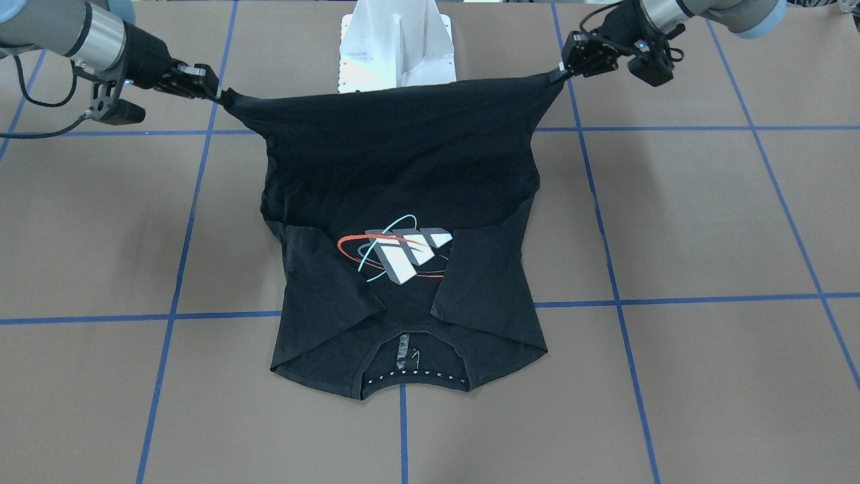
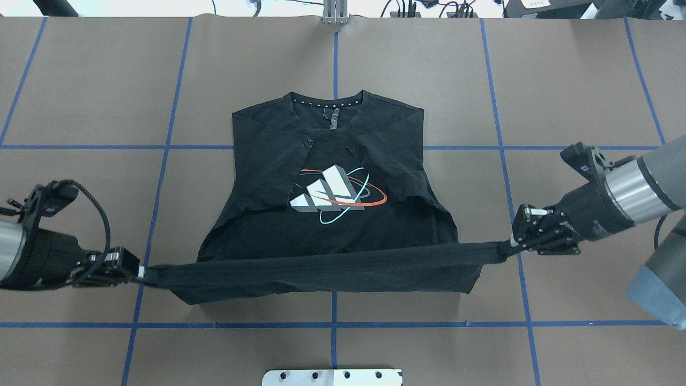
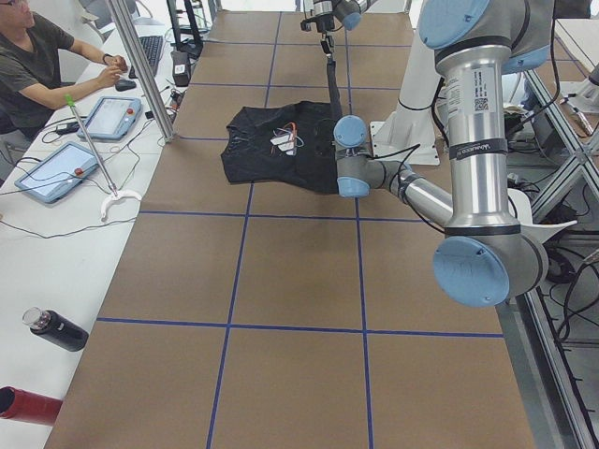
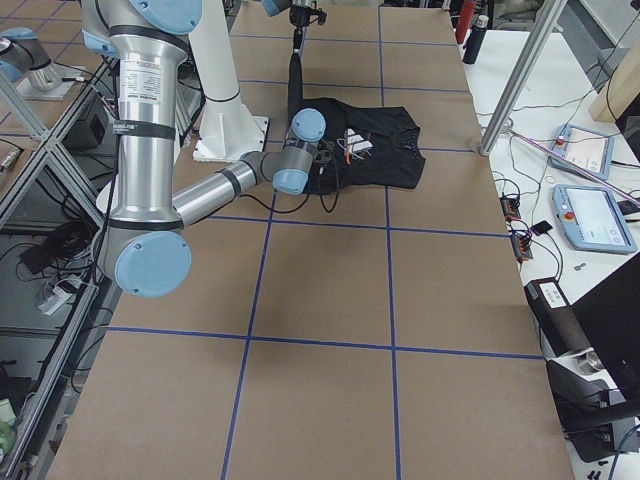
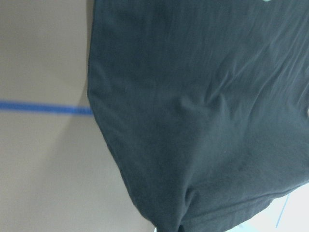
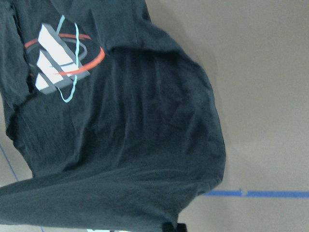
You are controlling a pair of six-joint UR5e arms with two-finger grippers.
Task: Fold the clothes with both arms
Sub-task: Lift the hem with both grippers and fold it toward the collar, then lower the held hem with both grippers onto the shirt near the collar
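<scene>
Brown paper table (image 2: 80, 80): fills the overhead view, marked into squares by blue tape lines (image 2: 335, 53).
T-shirt (image 2: 257, 230): black, chest side up at table centre. Neck end toward 12 o'clock and flat on the table, bottom end toward 6 o'clock and lifted.
Left arm (image 2: 21, 257): grey tube with a black wrist, enters from the 9 o'clock edge, low over the table, looped black cable on top.
Right arm (image 2: 632, 187): same build, enters from the 3 o'clock edge and slopes down toward the shirt.
Pedestal (image 1: 396, 40): white, at the 6 o'clock edge overhead. In the front-facing view it sits just behind the raised cloth.
Hem (image 2: 332, 265): pulled into a taut, narrow band off the table, running from 8 o'clock to about 3 o'clock of the shirt. Cloth hangs from it down to the table.
Sleeves (image 2: 268, 161): both folded inward over the chest, their edges just beside the logo at its 9 and 3 o'clock.
Logo (image 2: 335, 194): white and grey bars with orange-red and teal rings, uncovered, mid-chest, at 12 o'clock of the hem band.
Left gripper (image 2: 142, 273): fingers pressed together, pinching the hem corner at 8 o'clock of the shirt.
Right gripper (image 2: 513, 247): fingers pressed together, pinching the other hem corner at about 3 o'clock, a bit higher in the overhead view than the left one.
Collar (image 2: 327, 102): round, open toward 12 o'clock, row of small white marks inside, lying on a tape line.
</scene>
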